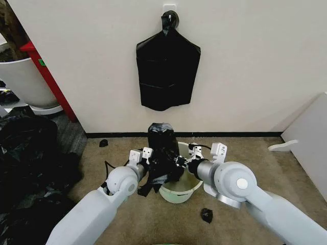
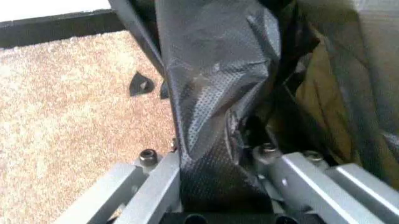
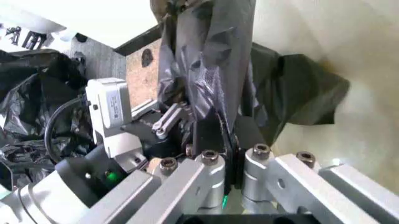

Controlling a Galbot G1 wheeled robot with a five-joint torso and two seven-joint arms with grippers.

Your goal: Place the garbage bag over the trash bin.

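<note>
With the left gripper still closing on it, the right clamps the bag [image 1: 162,153], holding it upright above the bin [image 1: 180,193] on the floor by the wall; left gripper [image 1: 152,162], right gripper [image 1: 180,162]; mouth not spread yet, so it can't go over the rim.

Counting two grippers: the left gripper [image 1: 156,159] and the right gripper [image 1: 180,161], the right pinching the black plastic, the left still closing on it.

Counting one garbage bag [image 1: 162,153], bunched between them.

Counting one trash bin [image 1: 179,193], cream-white, under the bag.

Counting one flat black bag bundle [image 1: 167,71], hanging on the wall from one hook [image 1: 170,11].

Counting two small black scraps on the carpet: one scrap [image 1: 103,143] by the baseboard, another scrap [image 1: 206,215] near the bin.

Counting one bulky heap of black plastic [image 1: 28,168] on the robot's left.

Counting one large white tub [image 1: 23,81] and one red post [image 1: 48,76] beside it.
</note>
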